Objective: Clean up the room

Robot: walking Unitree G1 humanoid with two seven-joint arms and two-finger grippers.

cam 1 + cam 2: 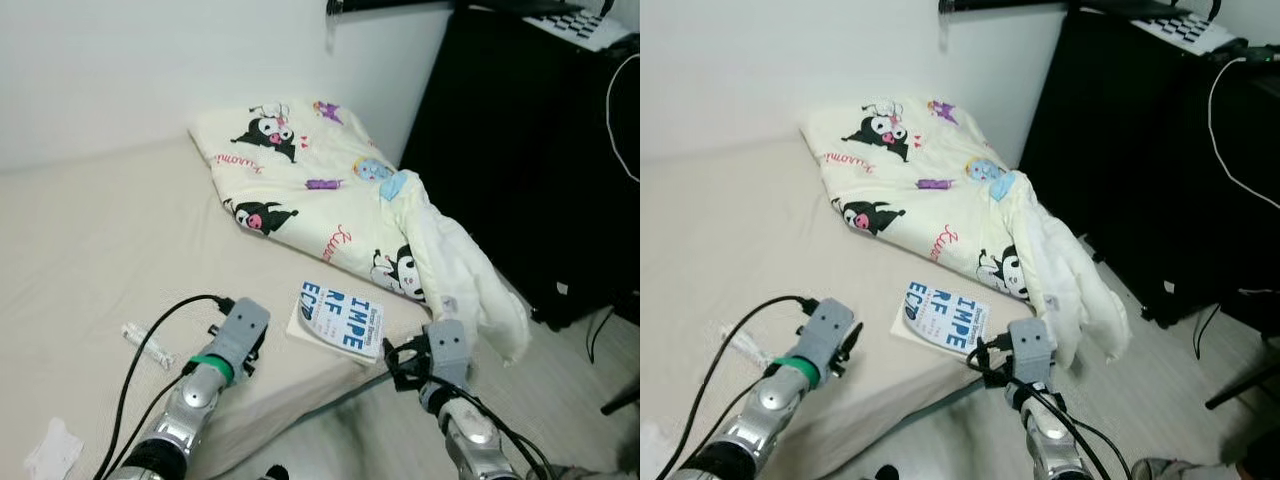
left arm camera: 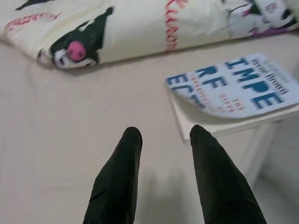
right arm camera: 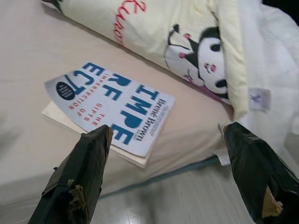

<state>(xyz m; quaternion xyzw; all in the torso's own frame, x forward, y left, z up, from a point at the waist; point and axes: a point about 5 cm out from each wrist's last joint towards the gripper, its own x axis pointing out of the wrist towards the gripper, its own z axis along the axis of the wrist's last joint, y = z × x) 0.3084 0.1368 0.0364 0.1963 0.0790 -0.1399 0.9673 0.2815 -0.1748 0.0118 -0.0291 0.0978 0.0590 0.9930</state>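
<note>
Book [image 3: 112,105] lies flat at the bed [image 1: 100,250] edge, beside the quilt [image 1: 320,190]. My right hand [image 3: 166,140] hovers open just before it; my left hand [image 2: 163,135], open, beside it.

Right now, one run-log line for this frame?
left gripper open, over bed | right gripper open, facing book at bed edge | blanket folded beyond book

books: 1 [image 1: 338,320] | blankets: 1 [image 1: 310,180] | end effectors: 2 [image 2: 163,140] [image 3: 166,140] | wrappers: 1 [image 1: 148,346]
</note>
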